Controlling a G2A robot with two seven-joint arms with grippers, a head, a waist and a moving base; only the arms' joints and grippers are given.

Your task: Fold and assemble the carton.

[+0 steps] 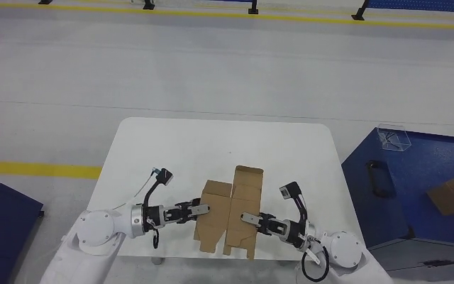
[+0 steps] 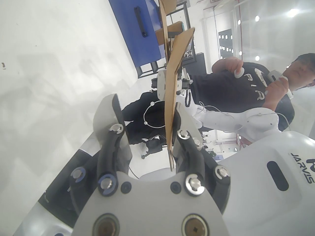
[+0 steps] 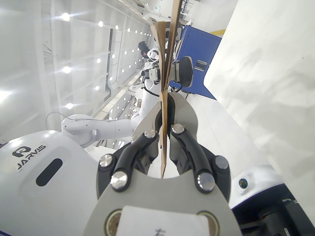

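You are looking down at a rounded white table (image 1: 213,138) with a flattened brown cardboard carton (image 1: 228,213) held between your two grippers near the robot's edge of it. The left gripper (image 1: 203,210) meets one side edge of the carton and the right gripper (image 1: 247,217) meets the opposite side edge. The two sets of jaws face each other across the cardboard.

From the left wrist, the left gripper (image 2: 147,106) has its jaws spread wide. The carton (image 2: 172,79) runs edge-on out of the gap and lies close against one grey finger (image 2: 184,124). The other finger (image 2: 115,114) stands well apart from it, on the table side. Whether the near finger actually touches the cardboard, you cannot tell. Beyond the jaws the cardboard parts into two layers that lean away from each other.

From the right wrist, the right gripper (image 3: 164,109) has its jaws pressed together on the carton (image 3: 175,18), pinching its edge between both fingers (image 3: 147,124). The cardboard runs straight out from between them, edge-on, clear of the table top beside it. Just past the fingertips a second layer peels off at a slight angle.

A blue metal cabinet (image 1: 397,177) with a black handle stands off the table, out past the right gripper.
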